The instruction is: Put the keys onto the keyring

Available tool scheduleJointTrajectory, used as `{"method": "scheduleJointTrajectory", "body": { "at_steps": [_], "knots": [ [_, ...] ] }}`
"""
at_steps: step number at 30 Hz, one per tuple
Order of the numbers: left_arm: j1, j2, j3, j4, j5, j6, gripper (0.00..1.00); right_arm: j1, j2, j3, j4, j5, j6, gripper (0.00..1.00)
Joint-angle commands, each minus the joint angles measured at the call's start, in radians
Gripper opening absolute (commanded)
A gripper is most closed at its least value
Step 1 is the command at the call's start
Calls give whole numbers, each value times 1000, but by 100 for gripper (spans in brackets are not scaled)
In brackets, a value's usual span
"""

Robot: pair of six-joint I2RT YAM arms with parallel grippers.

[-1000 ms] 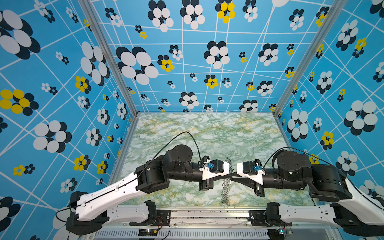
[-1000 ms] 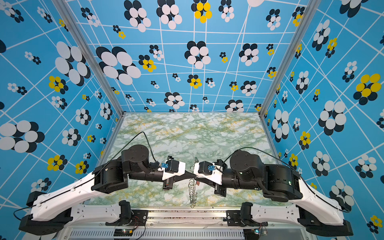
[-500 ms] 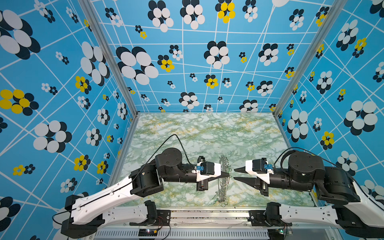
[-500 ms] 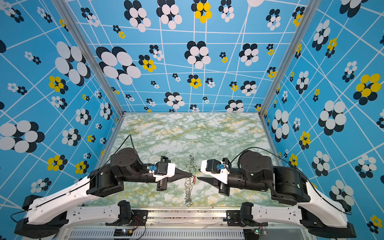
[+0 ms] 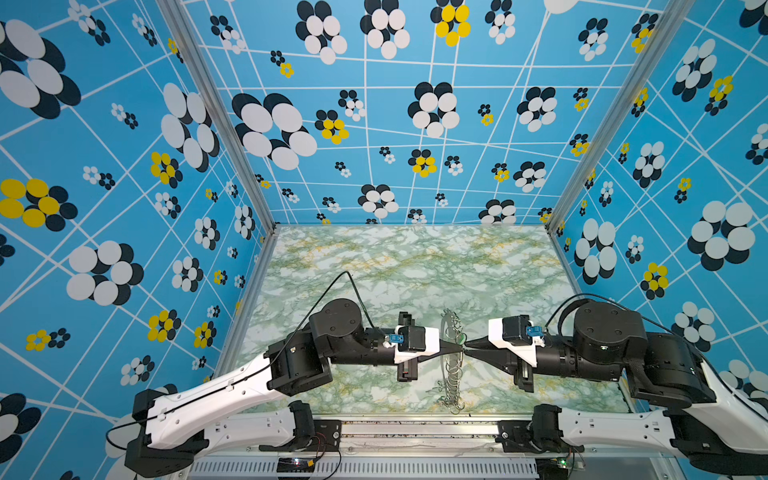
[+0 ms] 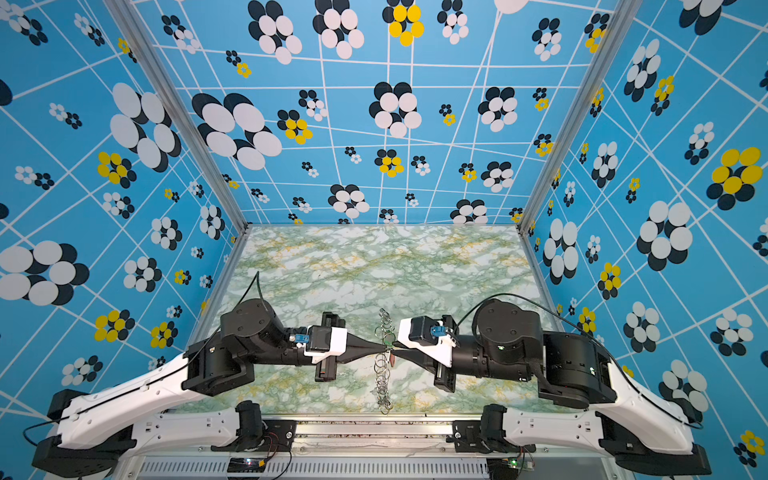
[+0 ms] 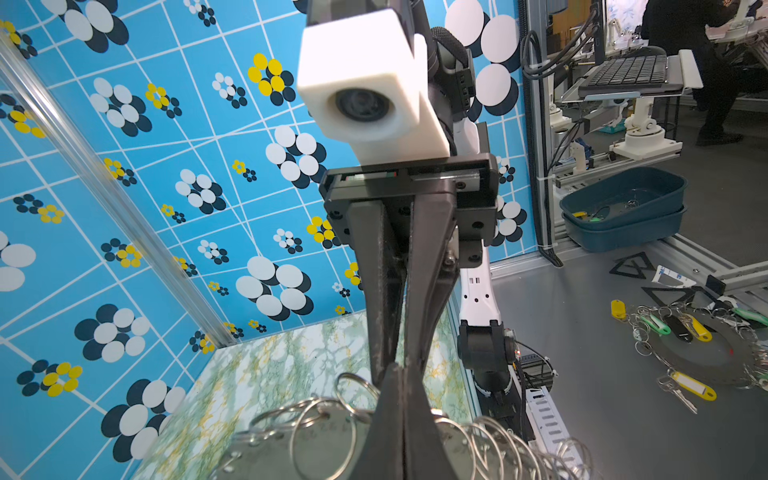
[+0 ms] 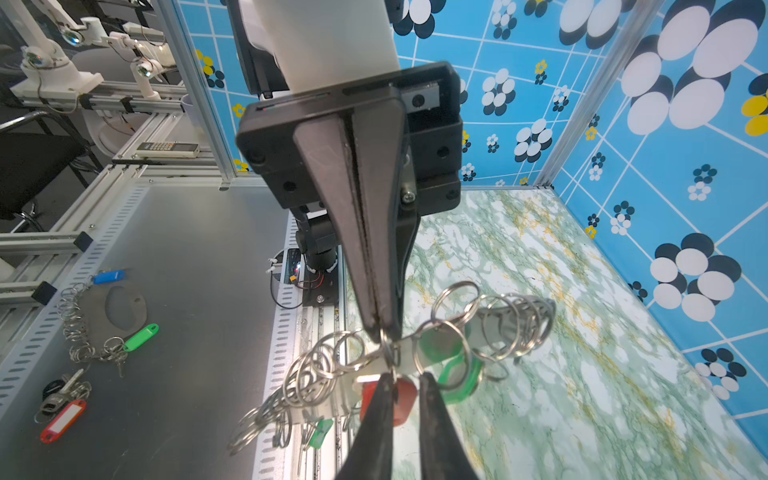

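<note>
the two hands meet nose to nose over the front middle of the marbled surface [image 5: 395, 270], and the keyring [image 5: 454, 374] hangs between them, turned on edge so that in both top views it reads as a thin line of wire loops; the left hand [image 5: 456, 346] is closed tight on the plate's edge, which looks like a holding job: it lifts the plate clear of the surface and steadies it, so the rings [image 8: 309, 376] dangle free and one can be worked; the right hand [image 5: 469, 346] comes in from the opposite side, tip almost against tip; in its own wrist view its fingers [image 8: 380, 419] stand a little apart with the red tag [image 8: 405, 395] lying in or just behind the gap (whether the tag is truly pinched i cannot tell; one finger covers part of it); the green tag [image 8: 459, 380] sits just beside the red one, against the plate and overlapped by a ring, so it may be on already, though the joint itself is hidden; my reading is that the red key is the one being worked, offered to a ring close to where the left hand clamps, since the plate should give least there
</note>
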Motion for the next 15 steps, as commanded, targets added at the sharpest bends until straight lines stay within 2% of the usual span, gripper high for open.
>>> {"method": "scheduleJointTrajectory", "body": {
  "at_steps": [1, 5, 11, 15],
  "knots": [
    [10, -22, -9, 97, 20, 3, 0, -4, -4, -17, 28, -8, 8, 12],
    [10, -23, -17, 120, 15, 5, 0, -3, -5, -21, 29, -6, 7, 0],
    [20, -41, -79, 233, -6, 1, 0, -4, -17, -56, 53, -18, 33, 0],
    [46, -34, -117, 330, 21, -44, 0, -4, -10, -94, 91, -43, 49, 0]
  ]
}}
